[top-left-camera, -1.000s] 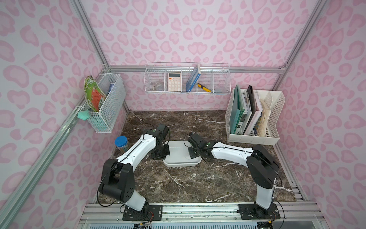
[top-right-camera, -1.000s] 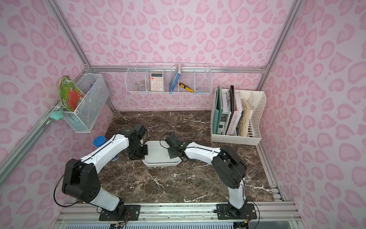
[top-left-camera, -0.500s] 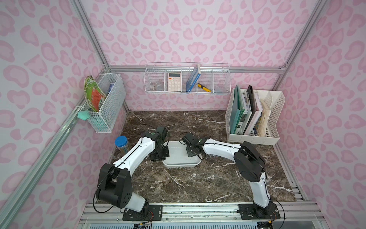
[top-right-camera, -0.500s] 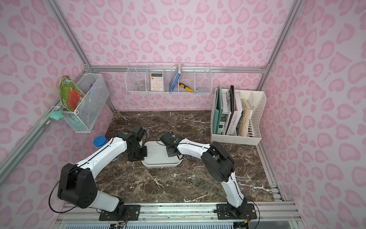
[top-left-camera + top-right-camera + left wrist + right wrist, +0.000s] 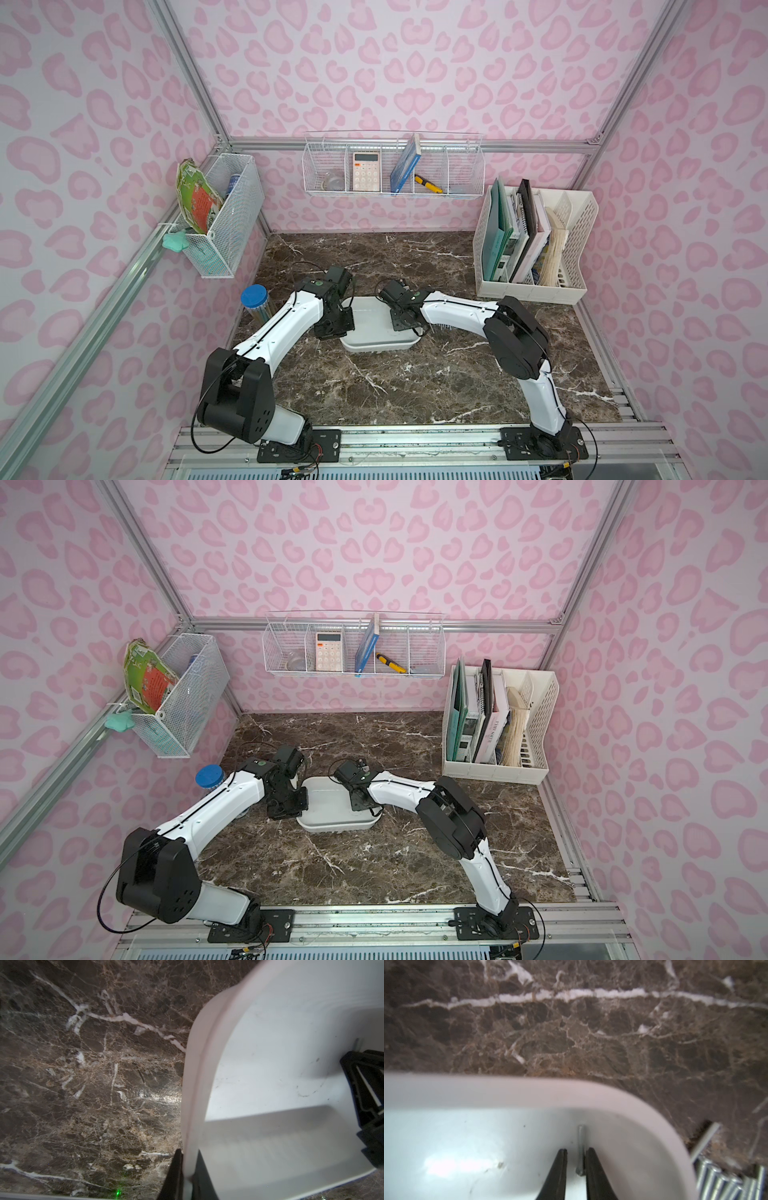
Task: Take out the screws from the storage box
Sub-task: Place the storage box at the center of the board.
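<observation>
The white storage box (image 5: 376,345) (image 5: 332,825) sits mid-table in both top views. My left gripper (image 5: 188,1153) (image 5: 344,323) is shut on its left rim, one finger outside the wall and one inside. My right gripper (image 5: 576,1150) (image 5: 405,325) reaches down inside the box near a rounded corner. One thin silver screw (image 5: 580,1147) lies on the box floor between the jaws, against one finger (image 5: 591,1159); a gap shows to the other finger. Several more screws (image 5: 726,1180) lie on the marble just outside the box wall (image 5: 508,1088).
A blue-lidded jar (image 5: 254,297) stands by the left arm. A white file rack (image 5: 536,245) with folders is at the back right. Wire baskets hang on the back wall (image 5: 395,166) and on the left wall (image 5: 220,212).
My right gripper has moved a little further over the box and its jaws have narrowed around the screw. The left gripper has kept its hold on the rim.
</observation>
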Controlling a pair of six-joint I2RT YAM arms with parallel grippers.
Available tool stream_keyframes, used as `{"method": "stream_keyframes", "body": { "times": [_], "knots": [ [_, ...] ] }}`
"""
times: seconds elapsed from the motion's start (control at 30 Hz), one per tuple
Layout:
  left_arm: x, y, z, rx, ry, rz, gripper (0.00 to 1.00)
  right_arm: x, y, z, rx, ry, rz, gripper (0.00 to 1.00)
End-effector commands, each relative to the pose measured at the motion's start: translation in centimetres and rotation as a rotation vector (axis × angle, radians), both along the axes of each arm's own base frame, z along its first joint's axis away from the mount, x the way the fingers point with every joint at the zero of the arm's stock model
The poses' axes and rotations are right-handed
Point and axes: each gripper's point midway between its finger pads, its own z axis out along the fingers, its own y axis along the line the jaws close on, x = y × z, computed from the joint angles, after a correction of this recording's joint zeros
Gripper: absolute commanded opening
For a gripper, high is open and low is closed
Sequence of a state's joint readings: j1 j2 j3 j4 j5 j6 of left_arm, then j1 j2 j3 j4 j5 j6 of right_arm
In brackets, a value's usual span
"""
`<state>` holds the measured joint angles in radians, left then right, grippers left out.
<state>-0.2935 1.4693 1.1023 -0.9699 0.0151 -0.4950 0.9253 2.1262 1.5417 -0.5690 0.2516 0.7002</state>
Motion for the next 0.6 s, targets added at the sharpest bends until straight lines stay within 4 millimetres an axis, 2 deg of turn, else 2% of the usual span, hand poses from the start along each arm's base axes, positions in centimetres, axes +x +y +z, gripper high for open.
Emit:
{"method": "stream_keyframes", "body": {
  "times": [0.0, 0.13, 0.3, 0.57],
  "knots": [
    [-0.1, 0.6, -0.5, 0.029, 0.012, 0.023, 0.00, -1.3, 0.3, -0.4, 0.043, 0.066, -0.005, 0.19],
    [-0.5, 0.2, -1.5, 0.008, 0.050, 0.032, 0.00, -1.3, 0.6, -1.1, 0.040, 0.078, 0.000, 0.19],
    [-0.7, 0.2, -1.9, 0.009, 0.067, 0.048, 0.00, -1.1, -0.1, -2.6, -0.011, 0.087, -0.008, 0.17],
    [-0.8, -1.0, -2.9, -0.046, 0.121, 0.034, 0.01, 0.0, -0.1, -3.1, -0.024, 0.076, -0.003, 0.11]
  ]
}}
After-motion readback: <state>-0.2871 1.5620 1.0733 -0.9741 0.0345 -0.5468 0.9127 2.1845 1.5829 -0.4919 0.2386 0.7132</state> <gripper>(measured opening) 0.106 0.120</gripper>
